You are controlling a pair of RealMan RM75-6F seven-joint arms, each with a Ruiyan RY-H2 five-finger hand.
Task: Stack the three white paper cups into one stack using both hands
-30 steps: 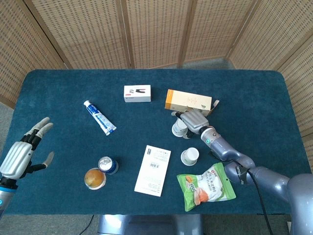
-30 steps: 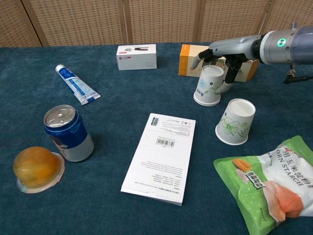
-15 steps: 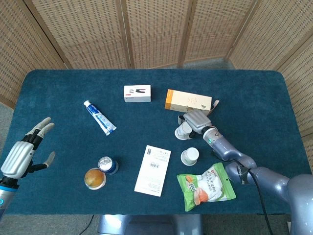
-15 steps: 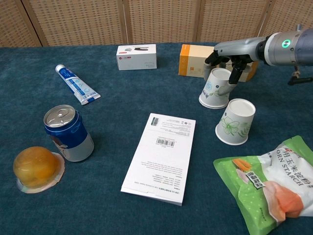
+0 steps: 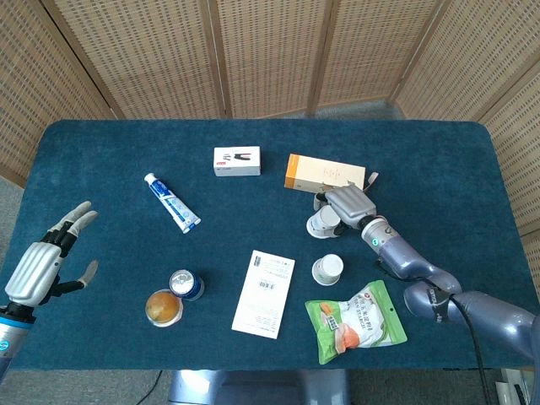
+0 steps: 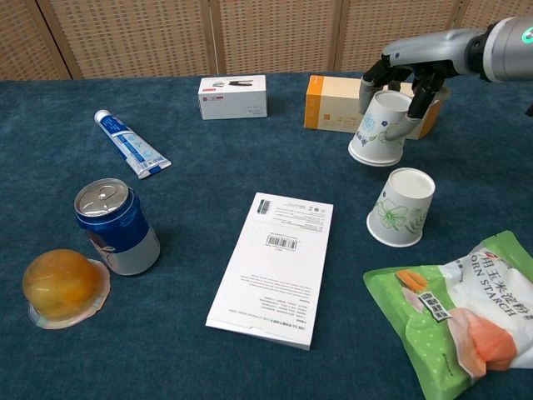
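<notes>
At the right of the table [image 5: 110,152], the right hand [image 6: 408,71] grips an upturned cup [image 6: 381,127], fingers wrapped over its top, tilted and lifted clear of the cloth, mouth down. Just near of it a second cup [image 6: 401,207] stands mouth down on the table, apart from the held one; a third cup cannot be told apart in either view. Behind the held cup, at the far side, lies an orange-and-tan box [image 6: 333,103], close to the hand's fingers. To its left sits a small white box [image 6: 232,96]. Near and right of the standing cup lies a green starch bag [image 6: 454,312], close beside it. A white booklet [image 6: 273,267] lies at centre, left of the standing cup. Further left are a toothpaste tube [image 6: 132,143], a blue can [image 6: 115,227] and, just beside the can on its near left, a round orange jelly cup [image 6: 64,287]. The left hand [image 5: 44,266] hovers at the far left edge, well apart from all objects, fingers spread and holding nothing.
</notes>
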